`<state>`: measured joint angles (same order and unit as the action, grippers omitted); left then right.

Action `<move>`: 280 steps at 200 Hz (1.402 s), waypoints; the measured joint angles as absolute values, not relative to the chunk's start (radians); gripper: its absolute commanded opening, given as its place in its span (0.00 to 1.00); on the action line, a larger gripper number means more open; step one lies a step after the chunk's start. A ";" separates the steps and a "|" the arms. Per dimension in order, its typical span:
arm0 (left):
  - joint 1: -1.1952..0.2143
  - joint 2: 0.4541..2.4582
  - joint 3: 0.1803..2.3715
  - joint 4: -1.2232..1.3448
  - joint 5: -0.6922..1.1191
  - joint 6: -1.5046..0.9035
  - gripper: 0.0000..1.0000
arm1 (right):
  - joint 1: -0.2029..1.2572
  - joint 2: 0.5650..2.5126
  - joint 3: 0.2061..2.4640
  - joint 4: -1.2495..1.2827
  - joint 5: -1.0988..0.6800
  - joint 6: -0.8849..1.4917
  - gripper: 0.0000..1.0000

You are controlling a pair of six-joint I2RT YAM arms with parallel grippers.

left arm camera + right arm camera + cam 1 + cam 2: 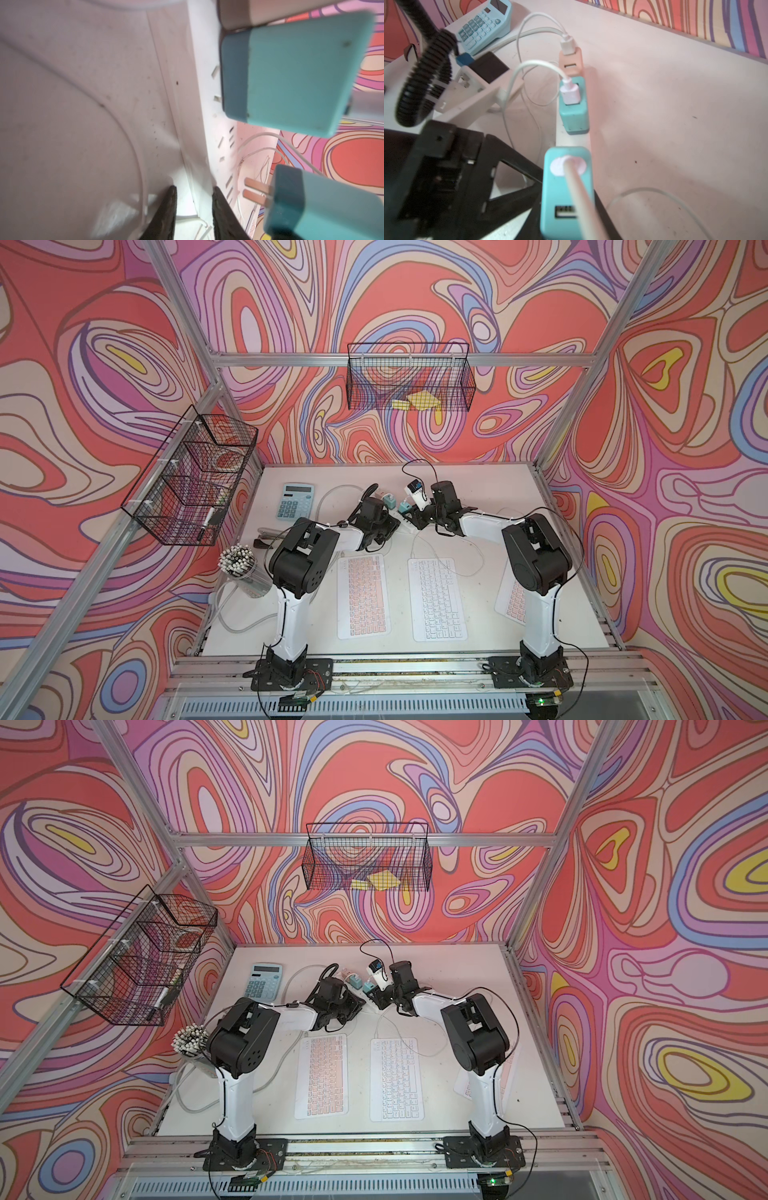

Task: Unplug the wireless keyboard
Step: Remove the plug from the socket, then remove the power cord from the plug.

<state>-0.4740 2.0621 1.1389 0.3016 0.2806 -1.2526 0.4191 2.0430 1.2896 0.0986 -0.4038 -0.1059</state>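
A white keyboard (438, 599) lies mid-table, and a thin white cable (413, 547) runs from its far end toward the back. My right gripper (568, 209) is shut on a teal charger (562, 187) with that cable plugged into its top. The charger hangs just off the white power strip (199, 104), its two prongs (257, 191) bare in the air. My left gripper (194, 188) is partly open at the strip's near end. In both top views the two grippers meet at the strip (402, 526) (371, 1006). A second teal charger (572, 108) stays plugged in.
Pink-keyed keyboards lie on the left (360, 597) and behind the right arm (513, 597). A peach adapter (571, 62) sits further along the strip. A blue calculator (296, 500) is at the back left, with a pen cup (239, 562) by the left arm. Wire baskets (191, 481) (409, 377) hang on the walls.
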 measured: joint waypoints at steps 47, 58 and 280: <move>-0.472 2.024 1.156 0.182 0.280 -1.204 0.35 | 0.349 1.994 1.232 0.114 -0.478 -0.055 0.23; -0.472 2.008 1.156 0.161 0.281 -1.195 0.36 | 0.337 1.977 1.216 0.127 -0.505 -0.042 0.23; -0.470 1.981 1.069 0.934 0.636 -1.035 0.50 | 0.210 1.880 1.060 0.436 -1.094 0.293 0.23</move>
